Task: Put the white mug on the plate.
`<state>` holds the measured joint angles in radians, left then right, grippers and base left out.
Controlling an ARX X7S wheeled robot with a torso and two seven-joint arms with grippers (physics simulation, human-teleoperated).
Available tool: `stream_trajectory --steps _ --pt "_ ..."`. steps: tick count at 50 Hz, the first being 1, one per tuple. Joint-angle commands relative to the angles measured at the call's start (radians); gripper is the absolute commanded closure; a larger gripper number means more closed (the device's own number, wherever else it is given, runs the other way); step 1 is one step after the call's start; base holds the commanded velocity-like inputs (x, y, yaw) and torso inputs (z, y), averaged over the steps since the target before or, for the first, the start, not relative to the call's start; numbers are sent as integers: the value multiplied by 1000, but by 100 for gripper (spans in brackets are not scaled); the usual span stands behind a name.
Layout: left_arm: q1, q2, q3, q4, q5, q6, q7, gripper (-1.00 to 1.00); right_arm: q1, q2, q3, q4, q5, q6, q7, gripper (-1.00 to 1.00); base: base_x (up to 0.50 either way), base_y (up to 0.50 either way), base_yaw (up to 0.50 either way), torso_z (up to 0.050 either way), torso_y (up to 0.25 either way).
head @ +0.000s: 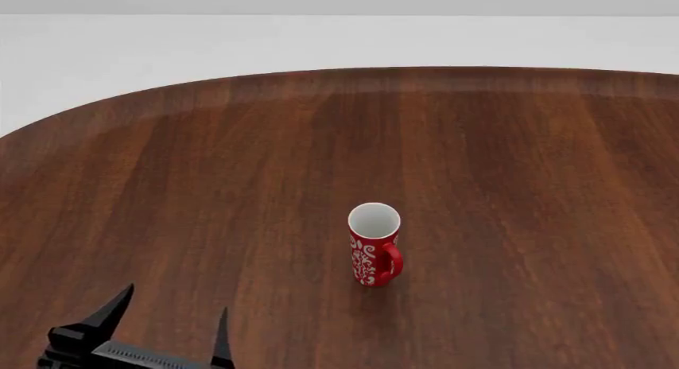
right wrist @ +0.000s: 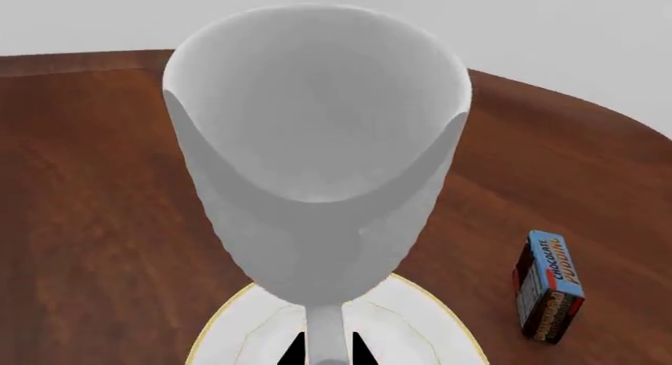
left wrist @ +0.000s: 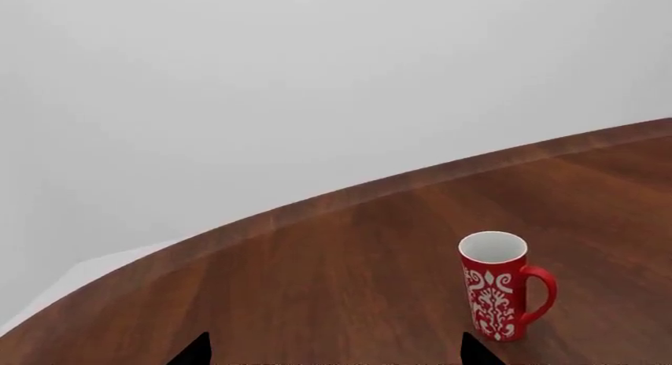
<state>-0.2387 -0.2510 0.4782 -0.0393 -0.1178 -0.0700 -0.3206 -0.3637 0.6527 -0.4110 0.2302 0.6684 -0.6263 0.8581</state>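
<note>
My right end effector (right wrist: 327,351) is clamped on the handle of the white mug (right wrist: 315,160); the two dark fingertips show on either side of the white loop at the lower edge of the right wrist view. The mug fills that view, mouth open toward the camera, and behind it lies the plate (right wrist: 430,318), white with a thin gold rim. The mug appears to be over the plate, though I cannot tell whether its base touches the dish or hangs above it (the body hides the contact).

My left end effector (head: 175,321) is idle with its jaws apart, low over the counter (head: 510,146), well apart from the red patterned mug (head: 374,246), which stands upright.

Risks, as I judge them: a handle grip lets the mug swing or tip, so releasing before the base is flat could topple it. Setting it down off-centre could land it on the rim and let it slide off. A chocolate pudding box (right wrist: 548,288) stands near the plate; a wide retreat could knock it.
</note>
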Motion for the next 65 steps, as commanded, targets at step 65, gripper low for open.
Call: stream_trajectory --steps 65 --pt "-82 24 72 -90 13 6 14 -100 24 -223 17 364 109 -164 -272 100 0 0 0 0 0"
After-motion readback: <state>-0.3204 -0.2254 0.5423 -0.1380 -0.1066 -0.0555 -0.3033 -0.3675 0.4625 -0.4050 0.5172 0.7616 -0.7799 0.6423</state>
